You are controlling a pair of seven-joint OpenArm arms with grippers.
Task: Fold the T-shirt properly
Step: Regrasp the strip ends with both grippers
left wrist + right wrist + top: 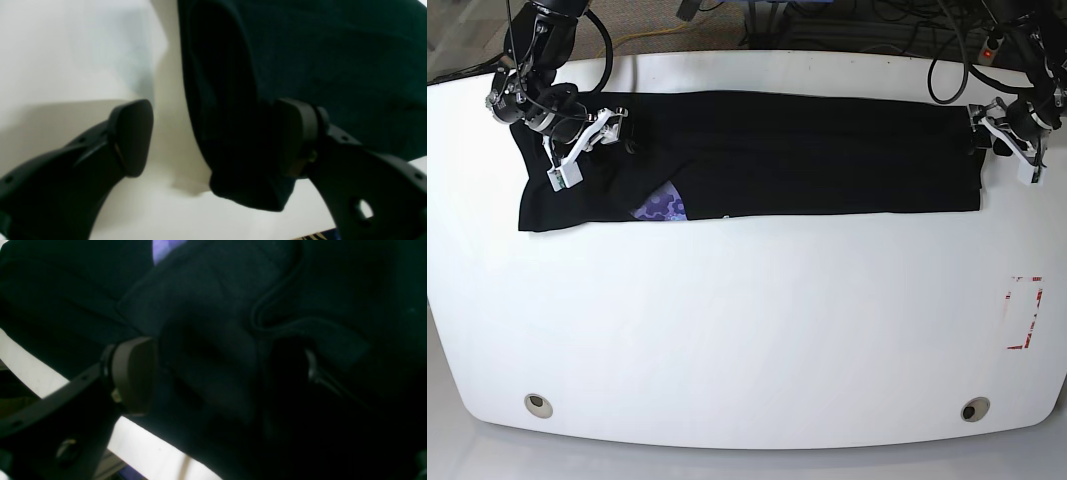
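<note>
White tabletop [747, 340] is covered by a black thin-fabric T-shirt [807, 155]; the fingers of the left gripper [213, 136] and the right gripper [217, 373] are seen apart.

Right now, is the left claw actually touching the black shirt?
Touching. In the left wrist view one finger presses against the T-shirt edge; the other stands apart over the white table.

Base view bright, sharp; wrist views dim, blurred

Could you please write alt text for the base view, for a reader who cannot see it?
A black short-sleeved T-shirt lies folded into a long band across the far side of a white table, with a robot gripper at each end: right gripper, left gripper.
</note>
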